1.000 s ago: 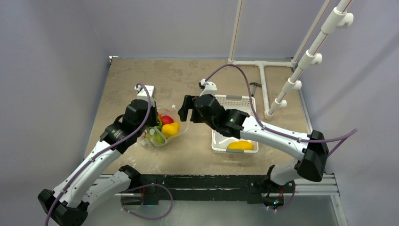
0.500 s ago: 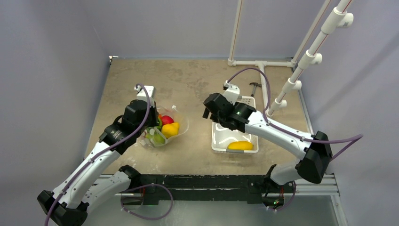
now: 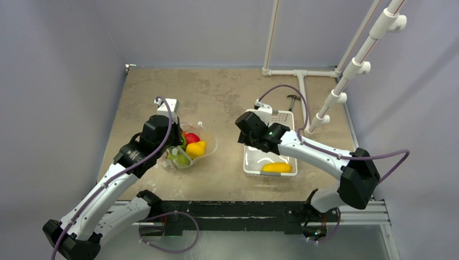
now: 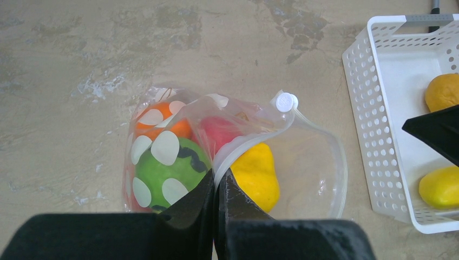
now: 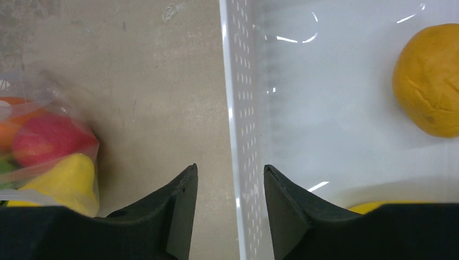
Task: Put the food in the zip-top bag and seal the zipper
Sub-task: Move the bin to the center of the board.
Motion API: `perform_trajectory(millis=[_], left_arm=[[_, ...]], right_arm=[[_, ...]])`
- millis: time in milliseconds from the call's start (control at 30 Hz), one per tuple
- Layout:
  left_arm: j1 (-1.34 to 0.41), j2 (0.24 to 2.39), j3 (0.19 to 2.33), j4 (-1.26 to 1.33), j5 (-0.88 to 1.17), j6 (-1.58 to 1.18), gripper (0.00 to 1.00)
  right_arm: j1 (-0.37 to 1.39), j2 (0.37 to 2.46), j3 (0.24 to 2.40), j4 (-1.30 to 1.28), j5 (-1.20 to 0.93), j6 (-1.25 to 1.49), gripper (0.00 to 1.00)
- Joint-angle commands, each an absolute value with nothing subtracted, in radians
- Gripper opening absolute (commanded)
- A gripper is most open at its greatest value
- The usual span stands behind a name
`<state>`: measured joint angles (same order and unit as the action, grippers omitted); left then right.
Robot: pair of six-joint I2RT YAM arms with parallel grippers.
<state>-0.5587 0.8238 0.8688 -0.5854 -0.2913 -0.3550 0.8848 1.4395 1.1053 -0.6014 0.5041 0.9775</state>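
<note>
My left jaws are pressed together on the near rim of the bag [image 4: 319, 162]. It lies open on the bench [image 4: 81, 54], left of the basket [image 4: 373, 135], and holds a yellow fruit [image 4: 258, 173], a red fruit [image 4: 216, 135], an orange fruit [image 4: 181, 129] and a striped green fruit [image 4: 187, 165]. My right jaws stand spread astride the basket's left wall, pinching nothing, while a second orange piece [image 5: 427, 81] and a second yellow piece [image 3: 276, 167] lie in the basket.

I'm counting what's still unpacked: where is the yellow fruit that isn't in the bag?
In the top view the yellow fruit lies at the near end of the white basket, right of the zip-top bag.
</note>
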Motion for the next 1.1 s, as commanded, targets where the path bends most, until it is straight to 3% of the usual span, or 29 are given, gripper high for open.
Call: perform_trajectory(millis=[0,267,633,733,1067], left_arm=[[-0.555,0.811,0.868,-0.553,-0.288,-0.342,0.0],[-0.555,0.812,0.868,-0.553,-0.288,-0.342,0.0],[-0.555,0.811,0.868,-0.554,-0.288,-0.342,0.0],[-0.555,0.813,0.868,-0.553,-0.288,-0.342,0.0],[-0.555,0.816,0.868,-0.553,-0.293,-0.342,0.0]], right_arm=[[0.883,1.48,1.101,-0.509,0.479,0.942,0.48],[0.882,1.58,1.124,-0.523,0.532,0.959,0.38],[0.862,1.641,1.179,-0.476,0.535,0.931,0.04],[0.85,1.66,1.21,-0.459,0.538,0.919,0.0],[0.807,1.793,1.345,-0.395,0.544,0.843,0.0]])
